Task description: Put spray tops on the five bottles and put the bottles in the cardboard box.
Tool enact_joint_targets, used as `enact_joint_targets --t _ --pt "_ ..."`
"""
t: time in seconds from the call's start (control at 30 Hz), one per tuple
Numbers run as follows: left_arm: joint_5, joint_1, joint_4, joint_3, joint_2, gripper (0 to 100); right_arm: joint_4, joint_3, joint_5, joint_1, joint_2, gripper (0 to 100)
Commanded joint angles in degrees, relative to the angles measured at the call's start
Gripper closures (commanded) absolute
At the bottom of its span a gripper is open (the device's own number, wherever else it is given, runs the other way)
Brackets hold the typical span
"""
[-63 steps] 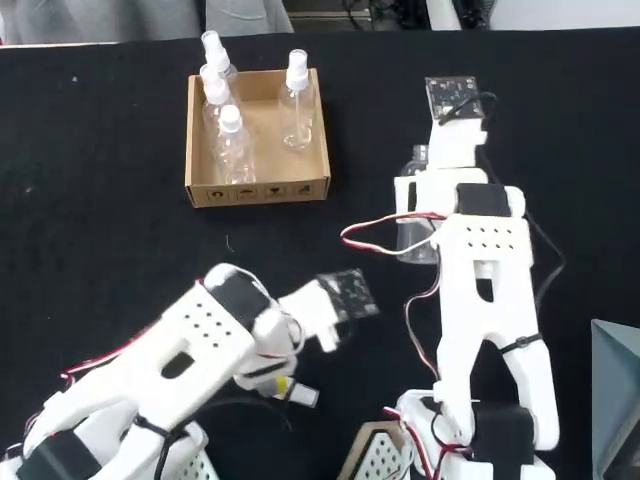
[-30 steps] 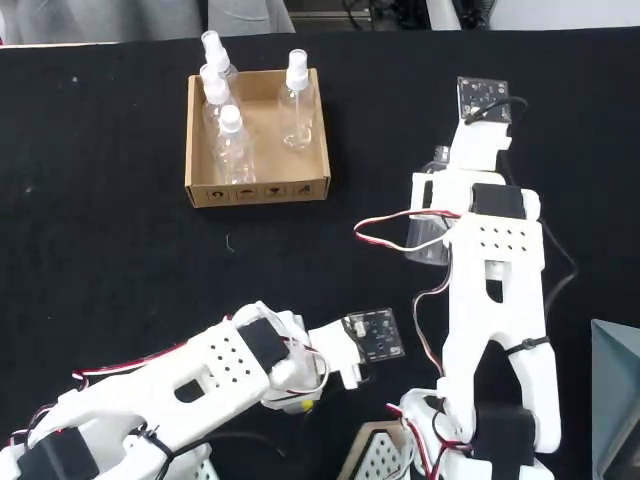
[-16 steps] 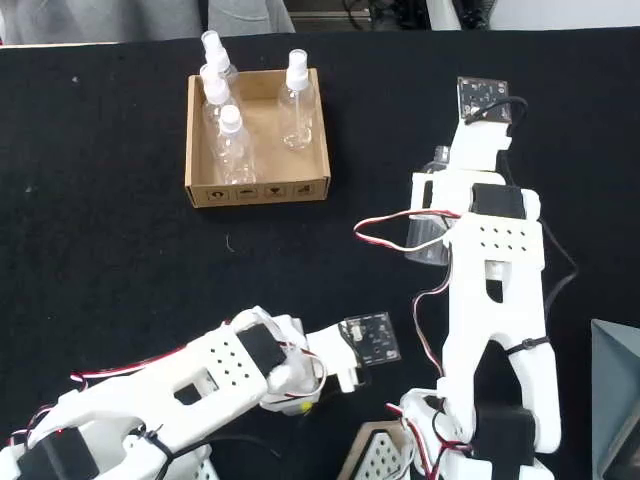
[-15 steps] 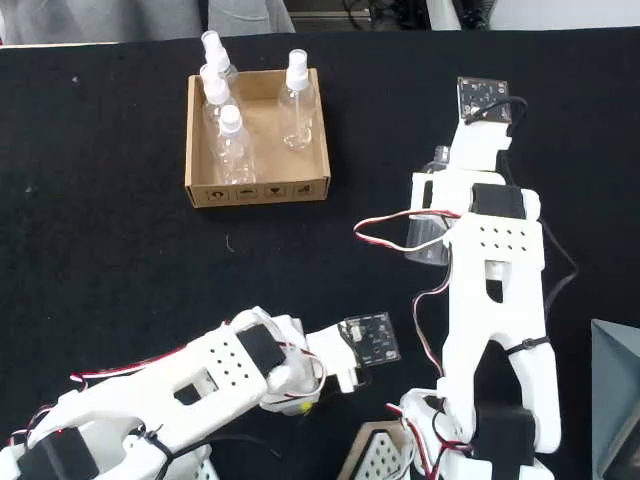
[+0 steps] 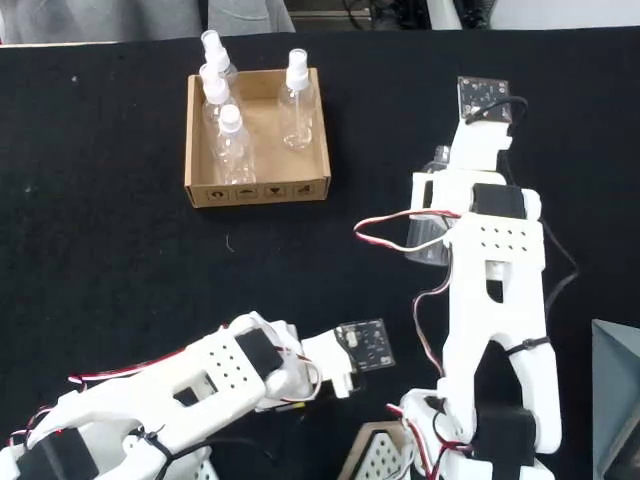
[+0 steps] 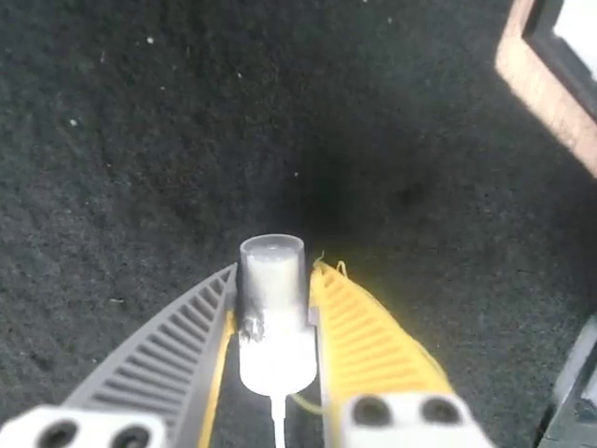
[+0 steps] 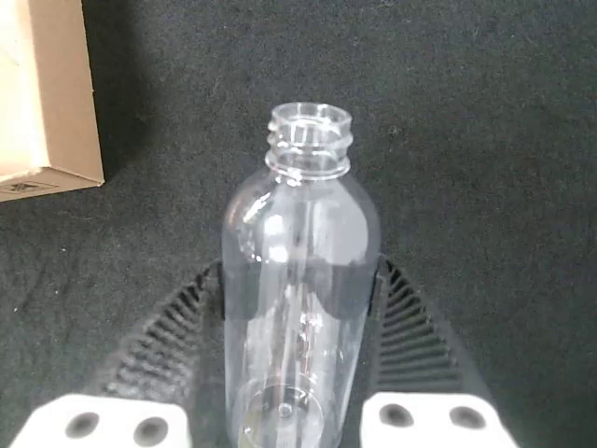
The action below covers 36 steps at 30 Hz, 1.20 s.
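High view: the box (image 5: 257, 190) sits near the far edge of the desk (image 5: 100, 250), left of centre, and holds four capped bottles (image 5: 296, 100). The open bottle (image 5: 425, 238) is beside the right arm, right of the box.

Left wrist view: the left gripper (image 6: 272, 280) is clamped on the spray top (image 6: 273, 322), its thin tube trailing toward the wrist.

Right wrist view: the right gripper (image 7: 300, 271) is closed around the open bottle's body, leaving the threaded neck free.

The bottle is probably light, thin-walled and slick, so it is best held mid-body without hard squeezing. The top looks stiff, but its tube is likely bendable.
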Motion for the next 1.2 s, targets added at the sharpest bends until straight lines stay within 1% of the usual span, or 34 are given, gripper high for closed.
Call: enact_joint_targets --t 0.0,0.13,0.3,0.43,0.6,0.7,1.0,1.17 --pt "0.53 0.13 0.88 -2.07 -1.14 91 -1.58 -1.71 -0.09 1.67 -3.21 90.0" --pt "0.53 -3.21 5.8 -5.67 -1.14 91 -1.58 -1.71 -0.09 1.67 -3.21 90.0" --pt "0.44 -6.9 8.44 -7.6 -1.14 91 -1.58 -1.71 -0.09 1.58 -3.12 90.0" --pt "0.44 -6.64 11.25 -8.92 -1.14 91 -1.58 -1.71 -0.09 1.49 -3.12 90.0" --pt "0.44 -6.99 11.78 -9.54 -0.44 91 -1.58 -1.71 -0.09 1.49 -3.12 90.0" --pt "0.44 -6.99 11.78 -11.12 3.87 91 -1.58 -1.71 -0.09 1.49 -3.12 90.0" --pt "0.53 -6.9 11.87 -22.02 26.37 91 -1.58 -1.71 -0.09 1.49 -3.12 90.0" --pt "0.53 -6.81 11.96 -24.13 30.86 91 -1.58 -1.71 -0.09 1.49 -3.12 90.0"
